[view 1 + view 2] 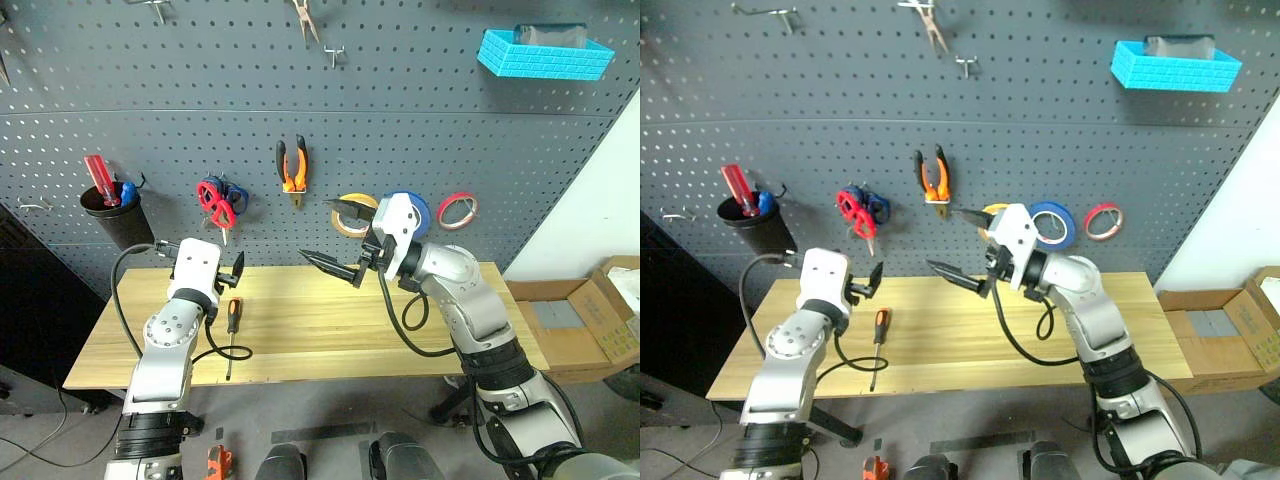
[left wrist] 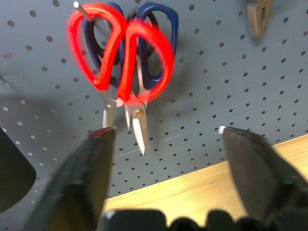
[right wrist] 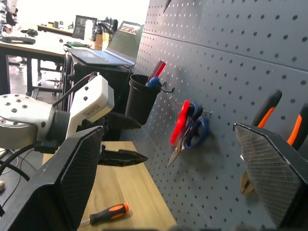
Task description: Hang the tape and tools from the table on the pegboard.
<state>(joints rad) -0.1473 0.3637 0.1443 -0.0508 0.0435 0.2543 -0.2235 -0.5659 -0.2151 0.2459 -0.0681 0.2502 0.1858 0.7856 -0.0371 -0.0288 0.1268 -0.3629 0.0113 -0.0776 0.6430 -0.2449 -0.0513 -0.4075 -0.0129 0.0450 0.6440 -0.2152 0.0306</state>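
Note:
On the dark grey pegboard (image 1: 420, 120) hang the red-handled scissors (image 2: 120, 62), lying over a blue-handled pair, with the orange-and-black pliers (image 1: 291, 170) to their right. Further right is the tan tape (image 1: 365, 200), partly hidden by my right gripper's upper finger. The slim screwdriver (image 1: 231, 320) lies on the light wood table (image 1: 330, 340). My left gripper (image 1: 232, 272) is open just below the scissors, with nothing between its fingers. Over the middle of the table my right gripper (image 1: 335, 238) points left, open and empty.
A blue tape roll (image 1: 412, 208) and a thin red one (image 1: 457, 208) hang right of the tan tape. A black cup (image 1: 115, 215) with a red-handled tool hangs at left. A blue basket (image 1: 543, 52) is up right, and a cardboard box (image 1: 590, 320) sits on the floor at right.

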